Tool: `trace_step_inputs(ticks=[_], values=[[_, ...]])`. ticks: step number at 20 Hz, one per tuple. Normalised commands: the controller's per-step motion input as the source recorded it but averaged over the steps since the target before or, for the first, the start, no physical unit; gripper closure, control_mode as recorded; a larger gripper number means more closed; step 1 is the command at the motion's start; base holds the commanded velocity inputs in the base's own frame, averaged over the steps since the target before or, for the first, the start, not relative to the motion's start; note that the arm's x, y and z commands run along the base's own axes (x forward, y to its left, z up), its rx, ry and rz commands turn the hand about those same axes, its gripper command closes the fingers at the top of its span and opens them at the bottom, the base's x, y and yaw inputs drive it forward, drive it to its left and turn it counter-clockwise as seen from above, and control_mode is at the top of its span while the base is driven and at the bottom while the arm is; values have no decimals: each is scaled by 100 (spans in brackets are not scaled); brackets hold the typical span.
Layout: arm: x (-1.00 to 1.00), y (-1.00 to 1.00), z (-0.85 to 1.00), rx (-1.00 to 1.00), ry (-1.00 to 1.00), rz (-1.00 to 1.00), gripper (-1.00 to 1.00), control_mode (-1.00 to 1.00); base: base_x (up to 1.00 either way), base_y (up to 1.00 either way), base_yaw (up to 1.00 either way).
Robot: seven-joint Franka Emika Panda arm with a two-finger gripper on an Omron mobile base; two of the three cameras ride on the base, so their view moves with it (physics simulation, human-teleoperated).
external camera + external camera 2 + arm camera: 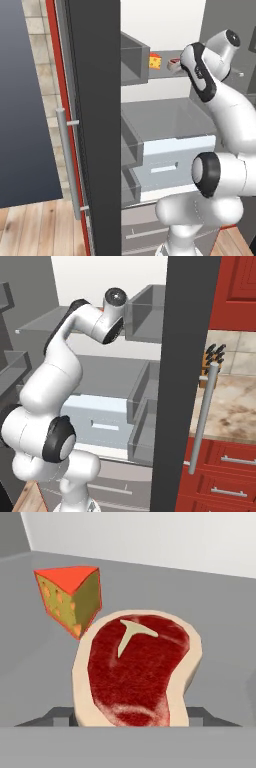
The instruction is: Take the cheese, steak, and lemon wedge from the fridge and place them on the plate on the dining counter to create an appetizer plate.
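The fridge (95,125) stands open with my arm reaching onto its upper grey shelf (220,612). The steak (135,667), red on top with a beige rim, lies on that shelf between my fingertips (59,714). My gripper (127,714) is shut on it, one finger against each side of the rim. The cheese (70,599), an orange-yellow wedge with holes, stands just behind and left of the steak, apart from it. From the left base view the cheese (155,61) and steak (175,64) sit beside my hand. The lemon wedge, plate and dining counter are out of view.
Grey door bins (134,57) jut out on the left door, close to the cheese. A pale drawer (170,165) sits pushed in below the shelf. The right door (185,381) with its silver handle stands beside my arm. Beyond it are red cabinets and a knife block (212,363).
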Motion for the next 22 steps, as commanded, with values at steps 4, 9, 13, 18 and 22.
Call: trace_step_inputs(ticks=[4, 9, 13, 18, 22], values=[[-100, 13, 0, 0, -9, -10, 100, -100, 0, 0, 0], [-100, 0, 4, 0, -10, -12, 100, -100, 0, 0, 0], [-100, 0, 15, 0, -5, -12, 100, -100, 0, 0, 0], [-40, -1, 7, 0, 0, -5, 100, 100, -60, -5, -8], [0, 0, 0, 0, 0, 0, 100, 100, -100, -18, -15]])
